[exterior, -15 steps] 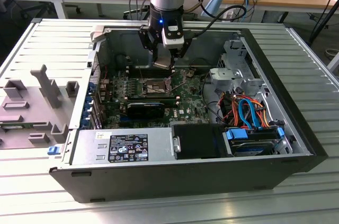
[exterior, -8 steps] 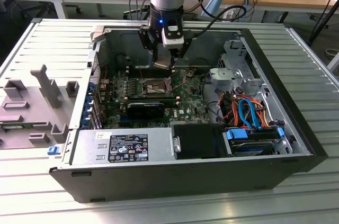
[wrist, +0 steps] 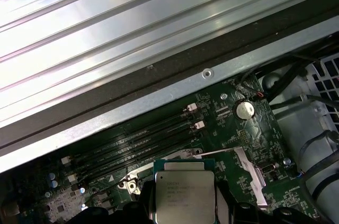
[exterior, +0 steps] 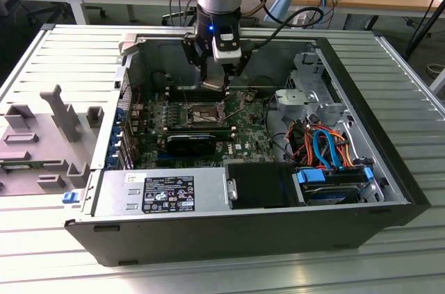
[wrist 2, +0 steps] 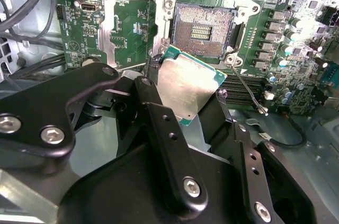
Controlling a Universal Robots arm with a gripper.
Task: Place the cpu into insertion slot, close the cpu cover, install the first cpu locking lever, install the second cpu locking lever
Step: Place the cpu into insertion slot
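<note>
ROBOT READIES CHIP: The arm's black pincer (exterior: 217, 71) hung inside an open black computer case (exterior: 229, 235) lying on a ribbed metal counter (exterior: 76, 51). Its fingers (wrist 2: 159, 113) were pinching the cpu (wrist 2: 188, 81), a small flat square chip with a silvery-grey metal top, by two opposite edges. The chip was held just beside the insertion slot (wrist 2: 204, 29), the small square dark socket with a shiny rim on the green circuit board (wrist 2: 90, 33), and seemingly clear of it. The socket lay bare. The cpu cover (wrist 2: 110, 28), a thin silvery plate with a square window, stood swung aside, and a thin wire locking lever (wrist 2: 248, 89) lay released. By the look of it, none of the four steps was finished: seating, covering and both levers remained.
</note>
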